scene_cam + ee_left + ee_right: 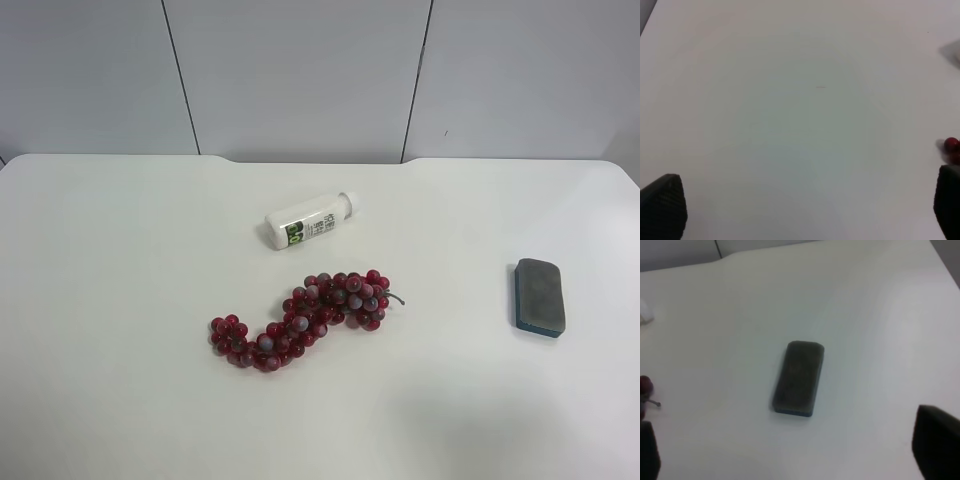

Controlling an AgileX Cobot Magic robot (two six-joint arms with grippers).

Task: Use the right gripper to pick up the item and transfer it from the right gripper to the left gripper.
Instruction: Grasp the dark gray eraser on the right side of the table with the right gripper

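**Mia:** What is lying on the flat white table (120,400), starting at the high view's left?

**Tom:** A long bunch of shiny dark red round grapes (300,318) is curling like a snake near the middle. Just behind it, a small white plastic bottle with a green and black label (308,221) is lying on its side. It is sitting near the grapes but is not touching them.

**Mia:** And where is the thing to pick up?

**Tom:** The rounded dark grey felt-topped block with a thin blue base (539,296) is lying flat, grey side up. It is sitting well apart from the grapes, toward the high view's right.

**Mia:** What is the black left gripper (805,205) doing?

**Tom:** It is hanging over bare table. Its jaws are standing wide apart and holding nothing. A few red grapes are peeking in beside one jaw.

**Mia:** And the black right gripper (792,452)?

**Tom:** It is hanging above the table too, with its jaws spread wide and empty. The block is lying ahead of it, lined up with the gap between the jaws, and nothing is touching it.
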